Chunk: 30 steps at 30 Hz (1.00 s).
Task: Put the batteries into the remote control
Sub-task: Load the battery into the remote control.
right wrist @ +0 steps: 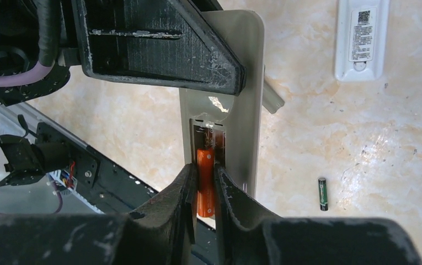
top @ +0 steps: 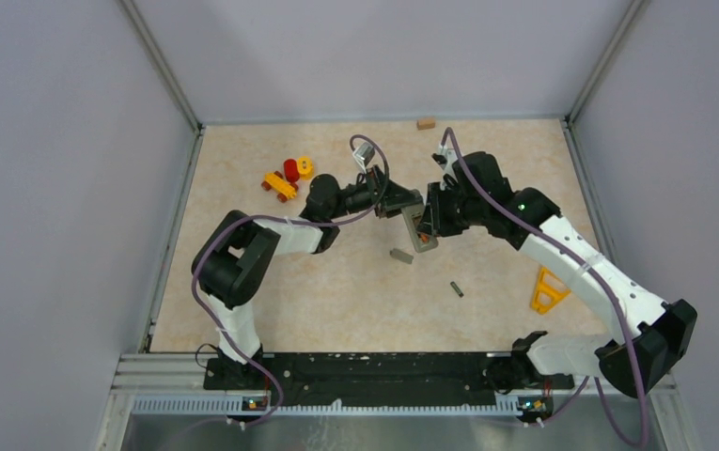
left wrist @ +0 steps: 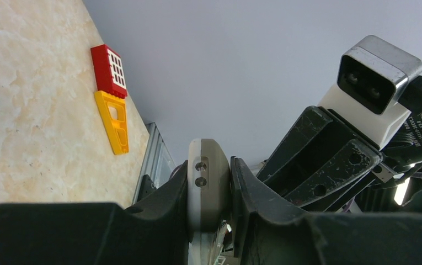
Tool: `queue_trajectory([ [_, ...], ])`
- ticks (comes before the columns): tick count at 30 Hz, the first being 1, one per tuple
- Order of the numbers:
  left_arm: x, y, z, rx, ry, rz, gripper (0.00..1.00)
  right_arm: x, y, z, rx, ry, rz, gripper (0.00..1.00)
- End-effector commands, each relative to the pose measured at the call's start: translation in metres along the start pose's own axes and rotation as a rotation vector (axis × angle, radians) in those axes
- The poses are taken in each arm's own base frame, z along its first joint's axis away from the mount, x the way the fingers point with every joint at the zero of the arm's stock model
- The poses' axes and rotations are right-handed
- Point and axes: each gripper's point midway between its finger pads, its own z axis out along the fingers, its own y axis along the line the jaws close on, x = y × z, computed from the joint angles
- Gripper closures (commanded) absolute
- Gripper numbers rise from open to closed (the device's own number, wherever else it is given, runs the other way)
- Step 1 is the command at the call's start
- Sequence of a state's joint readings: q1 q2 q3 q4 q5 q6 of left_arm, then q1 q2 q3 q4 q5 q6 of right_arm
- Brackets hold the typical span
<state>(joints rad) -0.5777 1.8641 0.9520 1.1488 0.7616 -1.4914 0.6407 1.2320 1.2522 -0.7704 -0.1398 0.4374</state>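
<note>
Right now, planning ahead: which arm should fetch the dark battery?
Right, probably, once its orange battery is seated. The left gripper clamps the remote; the dark battery lies on the right arm's side.

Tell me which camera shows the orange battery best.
Right wrist: the orange battery sits in the open compartment of the remote, between the fingers of the right gripper. In the top view it is only a small orange spot; the left wrist shows only the remote's end.

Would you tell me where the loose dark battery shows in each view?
Top external: the dark battery lies right of centre, below and to the right of the grey remote.
Left wrist: not in it.
Right wrist: the dark battery sits at lower right, right of the orange battery.
Shared landmark: the grey remote, visible in all three views.
</note>
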Motion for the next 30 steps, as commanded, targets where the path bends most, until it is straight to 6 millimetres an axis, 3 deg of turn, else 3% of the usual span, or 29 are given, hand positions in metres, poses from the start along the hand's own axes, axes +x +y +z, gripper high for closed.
queue_trajectory([
  [1, -0.007, -0.033, 0.006, 0.102, -0.009, 0.042, 1.00, -0.018, 0.014, -0.004, -0.040, -0.064, -0.017, 0.82],
  [13, -0.008, -0.028, 0.006, 0.089, -0.017, 0.010, 1.00, -0.021, 0.016, 0.000, -0.045, -0.075, 0.039, 0.76],
  [17, -0.010, -0.030, 0.006, 0.097, -0.023, 0.000, 1.00, -0.025, 0.016, -0.002, -0.034, -0.099, 0.070, 0.67],
  [21, -0.010, -0.031, 0.006, 0.111, -0.027, -0.034, 1.00, -0.039, 0.024, -0.012, -0.084, -0.192, 0.086, 0.54],
  [30, -0.013, -0.051, 0.003, 0.173, -0.030, -0.129, 1.00, -0.064, 0.034, -0.036, -0.135, -0.334, 0.119, 0.50],
])
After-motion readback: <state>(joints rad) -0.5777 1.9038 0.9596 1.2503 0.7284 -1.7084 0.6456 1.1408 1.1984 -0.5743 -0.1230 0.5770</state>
